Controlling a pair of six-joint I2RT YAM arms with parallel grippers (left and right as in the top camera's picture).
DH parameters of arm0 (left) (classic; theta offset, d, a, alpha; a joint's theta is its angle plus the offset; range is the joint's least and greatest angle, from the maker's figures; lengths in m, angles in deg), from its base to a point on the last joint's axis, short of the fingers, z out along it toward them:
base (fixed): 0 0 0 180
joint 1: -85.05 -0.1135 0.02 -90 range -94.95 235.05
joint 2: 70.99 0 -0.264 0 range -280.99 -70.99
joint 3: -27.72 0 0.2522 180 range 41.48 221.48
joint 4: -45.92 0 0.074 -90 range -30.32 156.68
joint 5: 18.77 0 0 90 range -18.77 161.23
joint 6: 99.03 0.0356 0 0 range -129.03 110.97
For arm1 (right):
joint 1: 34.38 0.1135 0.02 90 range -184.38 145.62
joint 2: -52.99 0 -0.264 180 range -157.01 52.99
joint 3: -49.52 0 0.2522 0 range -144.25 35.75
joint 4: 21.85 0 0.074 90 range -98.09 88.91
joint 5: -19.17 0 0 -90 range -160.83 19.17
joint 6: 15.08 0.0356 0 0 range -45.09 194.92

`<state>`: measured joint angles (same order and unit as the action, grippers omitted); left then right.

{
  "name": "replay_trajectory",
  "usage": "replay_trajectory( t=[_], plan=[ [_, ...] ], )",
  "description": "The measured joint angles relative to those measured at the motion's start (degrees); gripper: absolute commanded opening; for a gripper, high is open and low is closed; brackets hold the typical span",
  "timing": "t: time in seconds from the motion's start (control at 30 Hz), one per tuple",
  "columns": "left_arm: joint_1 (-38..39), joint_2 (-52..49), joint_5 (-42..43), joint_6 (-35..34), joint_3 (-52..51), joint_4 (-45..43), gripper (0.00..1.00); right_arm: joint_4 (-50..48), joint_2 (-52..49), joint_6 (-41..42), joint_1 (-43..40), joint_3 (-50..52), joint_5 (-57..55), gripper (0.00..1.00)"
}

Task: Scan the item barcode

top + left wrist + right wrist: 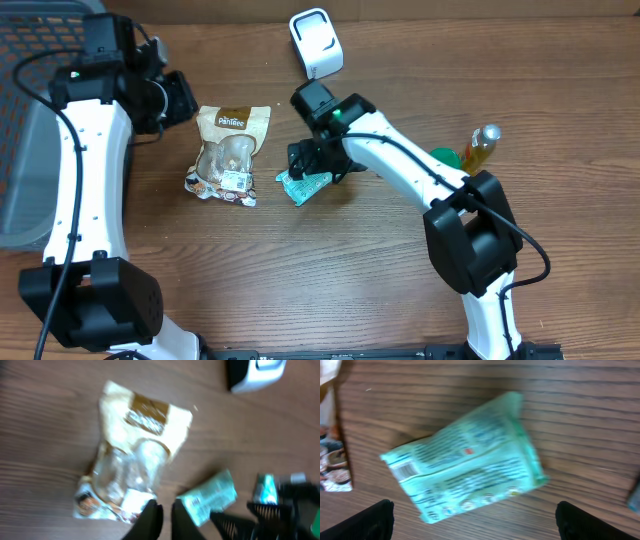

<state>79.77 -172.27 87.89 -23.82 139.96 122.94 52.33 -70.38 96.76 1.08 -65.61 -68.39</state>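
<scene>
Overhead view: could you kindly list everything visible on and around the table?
snack bag: 1, beige with a clear window, left of centre
packet: 1, green, centre
barcode scanner: 1, white, far edge, centre
bottle: 1, yellow, right side
round object: 1, green, beside the bottle
basket: 1, grey, left edge
left gripper: 1, black, shut, empty, near the snack bag
right gripper: 1, black, open, over the packet

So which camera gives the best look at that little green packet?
The right wrist view: the green packet fills the frame, its barcode visible at the left end. Overhead shows it small, partly hidden under the right claw. The left wrist view catches it blurred, near the bottom.
</scene>
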Motion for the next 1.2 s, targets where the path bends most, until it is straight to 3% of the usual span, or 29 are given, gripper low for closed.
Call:
replay_trajectory(
  t=[0.03, 0.07, 0.1, 0.13, 0.5, 0.7, 1.2],
  plan=[
    [0.81, 0.0, 0.57, 0.02, -0.79, 0.0, 0.14, 0.33, 0.0, 0.07, -0.83, 0.0, 0.52, 0.99],
    [1.73, 0.0, 0.96, 0.13, -1.75, -0.04, 0.29, 0.74, 0.0, 0.13, -1.92, 0.0, 1.2, 0.98],
    [2.99, 0.0, 1.29, 0.28, -3.19, -0.24, 0.27, 1.01, 0.0, 0.17, -2.71, 0.0, 1.84, 0.97],
    [4.22, 0.0, 1.62, 0.09, -4.55, -0.72, 0.04, 1.22, 0.0, 0.09, -3.87, 0.0, 2.73, 0.96],
    [15.82, -0.11, 2.4, 0.31, -18.62, -14.86, 0.04, 1.64, 0.0, -4.31, -12.61, 0.0, 13.99, 0.63],
    [19.58, -0.17, 0.61, -0.81, -24.76, -22.49, 0.04, -0.04, 0.0, -5.88, -12.48, 0.15, 16.76, 0.63],
    [20.2, -11.8, -2.08, -5.25, -26.49, -28.28, 0.04, -11.85, 0.0, -6.69, -12.48, 9.09, 17.73, 0.65]
  ],
)
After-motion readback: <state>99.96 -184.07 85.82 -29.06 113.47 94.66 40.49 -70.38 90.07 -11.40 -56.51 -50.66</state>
